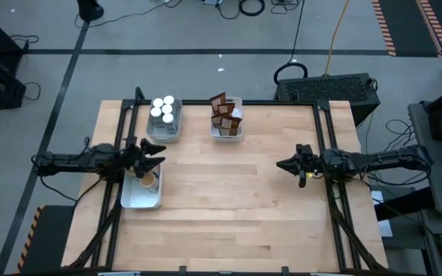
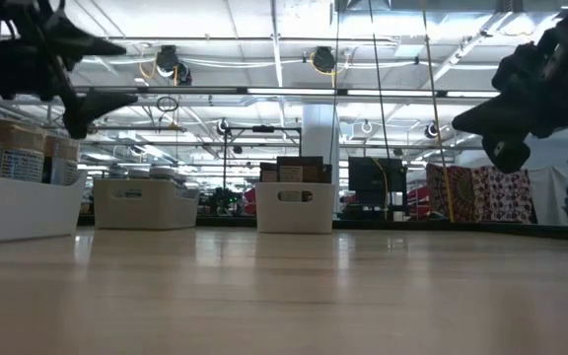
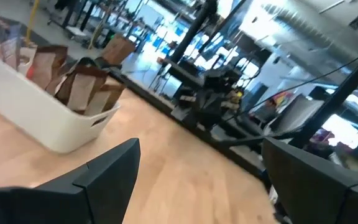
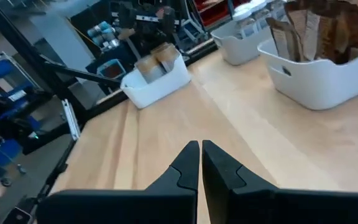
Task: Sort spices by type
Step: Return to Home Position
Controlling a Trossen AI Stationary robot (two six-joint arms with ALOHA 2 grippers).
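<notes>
Three white trays hold the spices. White-topped jars (image 1: 163,109) stand in the far-left tray (image 1: 165,130). Brown packets (image 1: 225,112) (image 3: 73,78) stand in the tray (image 1: 227,135) to their right. Tan-topped jars (image 1: 148,180) (image 4: 156,57) sit in the near-left tray (image 1: 140,201). My left gripper (image 1: 162,155) (image 3: 201,174) hangs open in the air over that tray's far end, level, pointing toward the table's right. My right gripper (image 1: 280,164) (image 4: 201,162) is shut on nothing, above the bare table right of centre, pointing left.
Bare wood (image 1: 236,207) stretches between the two grippers and across most of the near half of the table. A black frame (image 1: 324,115) runs along the table's far and side edges. In the low view both arms hang well above the table top (image 2: 284,286).
</notes>
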